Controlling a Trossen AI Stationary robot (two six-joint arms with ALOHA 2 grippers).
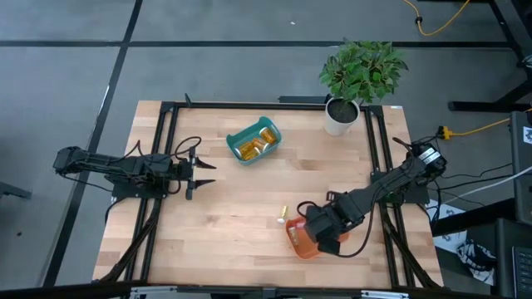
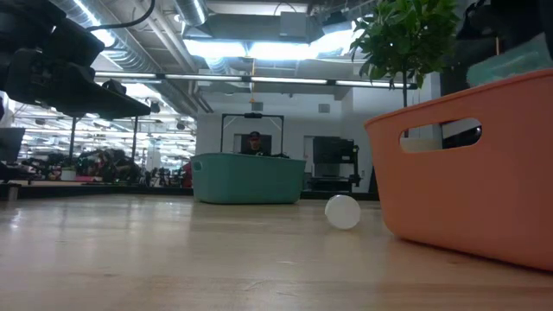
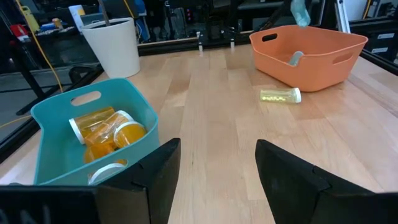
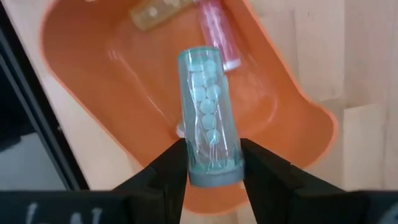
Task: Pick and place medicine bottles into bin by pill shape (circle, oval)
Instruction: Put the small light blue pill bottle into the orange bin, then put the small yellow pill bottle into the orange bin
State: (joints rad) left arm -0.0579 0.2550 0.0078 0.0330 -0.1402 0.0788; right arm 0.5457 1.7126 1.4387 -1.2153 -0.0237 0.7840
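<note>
Your left gripper waits with its fingers spread wide and empty, and the teal bin sits a little ahead of it and off to one side, already loaded: you can count at least four amber bottles in it, though they overlap and the exact number is hard to call. Between the two arms, one yellow-pilled bottle lies on its side on the bare table, just beside the orange bin and not yet sorted. Your right gripper hangs directly over that orange bin, fingers closed narrowly on a teal bottle of pale pills, with the bin floor right under it. Below it, the orange bin holds at least two bottles, a tan one and a pink one. By my reading, you are late in the task: one bottle in hand to drop, one on the table to fetch.
</note>
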